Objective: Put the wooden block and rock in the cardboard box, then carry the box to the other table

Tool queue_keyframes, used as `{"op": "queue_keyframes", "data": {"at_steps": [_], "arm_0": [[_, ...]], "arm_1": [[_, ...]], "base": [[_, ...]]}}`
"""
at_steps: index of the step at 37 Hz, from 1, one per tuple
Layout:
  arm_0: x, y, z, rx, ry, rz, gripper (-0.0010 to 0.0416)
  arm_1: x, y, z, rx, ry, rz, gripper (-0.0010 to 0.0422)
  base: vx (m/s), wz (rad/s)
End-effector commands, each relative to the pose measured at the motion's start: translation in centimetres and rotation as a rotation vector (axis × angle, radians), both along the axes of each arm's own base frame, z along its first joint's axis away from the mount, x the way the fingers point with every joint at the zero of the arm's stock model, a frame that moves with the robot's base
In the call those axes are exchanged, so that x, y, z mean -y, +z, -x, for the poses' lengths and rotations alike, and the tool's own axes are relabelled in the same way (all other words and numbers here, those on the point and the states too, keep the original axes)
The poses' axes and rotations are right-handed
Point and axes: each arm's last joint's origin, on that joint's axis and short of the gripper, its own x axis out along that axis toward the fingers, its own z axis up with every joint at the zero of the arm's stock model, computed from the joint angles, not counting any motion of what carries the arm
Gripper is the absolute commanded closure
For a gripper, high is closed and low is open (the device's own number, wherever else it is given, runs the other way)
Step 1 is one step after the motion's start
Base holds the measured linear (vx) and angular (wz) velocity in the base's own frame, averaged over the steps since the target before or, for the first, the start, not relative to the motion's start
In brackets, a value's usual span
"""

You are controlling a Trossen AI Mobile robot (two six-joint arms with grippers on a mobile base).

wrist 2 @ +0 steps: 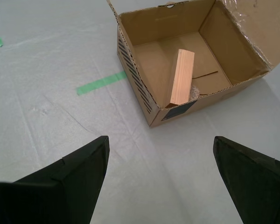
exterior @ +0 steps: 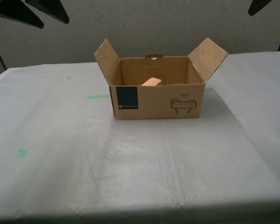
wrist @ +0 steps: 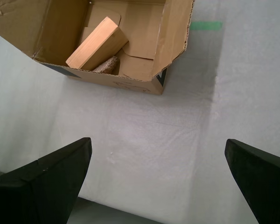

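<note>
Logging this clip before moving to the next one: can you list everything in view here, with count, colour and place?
cardboard box: one, brown with a dark blue label, flaps open, standing on the table.
wooden block: one, light tan, inside the box, tilted, one end propped over the rock.
rock: one, beige-grey, on the box floor, mostly hidden under the block.
table: one, wrinkled whitish-grey sheet surface.
tape marks: several, green, scattered on the sheet; one strip lies beside the box.
wall: grey, behind the table.
my first gripper: black, open, above the sheet short of the box.
my second gripper: black, open, likewise clear of the box.
</note>
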Motion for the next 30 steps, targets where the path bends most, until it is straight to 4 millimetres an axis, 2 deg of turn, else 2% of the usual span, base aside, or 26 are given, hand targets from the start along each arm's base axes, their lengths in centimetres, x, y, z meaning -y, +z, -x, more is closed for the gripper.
{"op": "queue_keyframes", "data": {"at_steps": [1,30], "arm_0": [[0.00,0.04,0.00,0.002,-0.004,0.000,0.0007],[0.00,0.04,0.00,0.002,-0.004,0.000,0.0007]], "arm_1": [[0.01,0.02,0.00,0.000,-0.001,0.002,0.0110],[0.01,0.01,0.00,0.000,-0.001,0.002,0.0110]], "base": [[0.000,0.000],[0.000,0.000]]}}
